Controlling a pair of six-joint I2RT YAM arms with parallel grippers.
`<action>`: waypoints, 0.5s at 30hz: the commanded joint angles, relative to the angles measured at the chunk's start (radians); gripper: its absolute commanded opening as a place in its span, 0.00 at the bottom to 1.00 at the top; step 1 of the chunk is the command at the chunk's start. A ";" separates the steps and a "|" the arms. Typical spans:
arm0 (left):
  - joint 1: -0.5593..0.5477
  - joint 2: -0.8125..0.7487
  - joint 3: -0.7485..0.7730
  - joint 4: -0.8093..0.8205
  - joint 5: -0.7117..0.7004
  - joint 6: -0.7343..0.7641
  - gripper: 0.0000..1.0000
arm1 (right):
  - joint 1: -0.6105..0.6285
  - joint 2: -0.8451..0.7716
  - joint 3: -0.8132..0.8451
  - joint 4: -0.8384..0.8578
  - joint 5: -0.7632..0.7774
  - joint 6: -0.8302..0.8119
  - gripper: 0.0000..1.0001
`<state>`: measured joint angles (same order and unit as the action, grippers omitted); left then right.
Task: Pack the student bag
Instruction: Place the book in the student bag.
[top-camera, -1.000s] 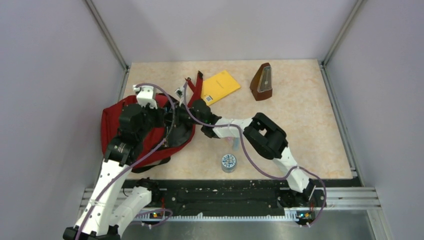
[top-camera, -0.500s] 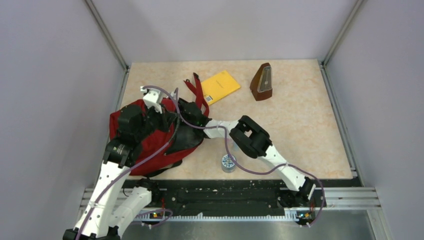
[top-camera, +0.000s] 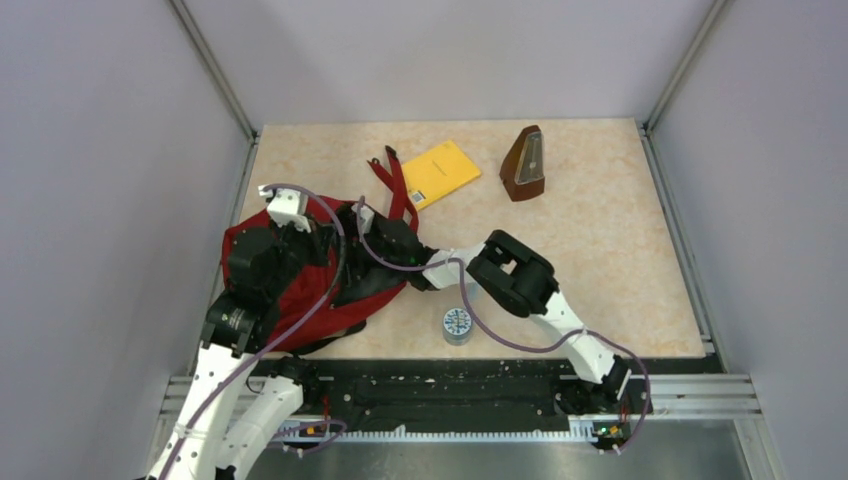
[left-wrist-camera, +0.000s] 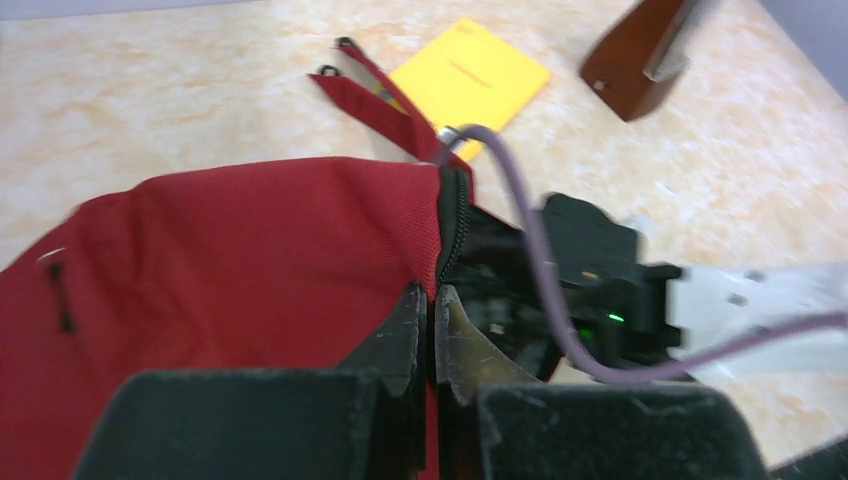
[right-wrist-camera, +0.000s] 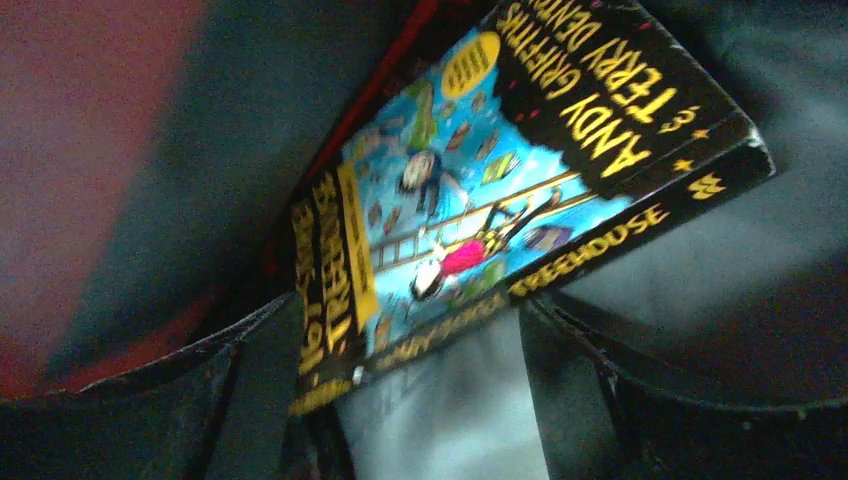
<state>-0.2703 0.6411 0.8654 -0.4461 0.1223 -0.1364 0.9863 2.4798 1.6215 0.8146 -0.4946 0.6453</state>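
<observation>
The left claw (left-wrist-camera: 432, 320) is pinching the student bag (top-camera: 300, 285) open; the right claw (right-wrist-camera: 425, 400), apart, is apparently releasing a book (right-wrist-camera: 480, 190) inside. Notebook (top-camera: 440, 173), wooden metronome (top-camera: 524, 163) and round tin (top-camera: 457, 325) are sitting unpacked on the bench (top-camera: 620, 250).

— White link shells, black joint housings on the left arm (top-camera: 225, 330) and the right arm (top-camera: 540, 300).

— Purple cables (top-camera: 330, 275) looped along both. Black fingers (left-wrist-camera: 405, 330) on the left gripper (left-wrist-camera: 432, 320). Green light (tiny) on the right wrist's black block (left-wrist-camera: 590, 290).

— Black bases (top-camera: 300, 375), bolted to a dark rail (top-camera: 450, 390).
</observation>
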 joint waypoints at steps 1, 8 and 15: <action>-0.002 -0.015 -0.023 0.089 -0.243 -0.029 0.00 | 0.009 -0.271 -0.184 0.090 0.013 -0.159 0.78; -0.003 0.029 -0.040 0.066 -0.299 -0.027 0.00 | -0.001 -0.545 -0.497 0.003 0.071 -0.307 0.82; -0.003 0.033 -0.054 0.072 -0.270 -0.010 0.00 | -0.054 -0.709 -0.571 -0.175 0.138 -0.432 0.82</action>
<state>-0.2710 0.6838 0.8200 -0.4328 -0.1295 -0.1570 0.9722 1.8557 1.0718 0.7490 -0.4191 0.3321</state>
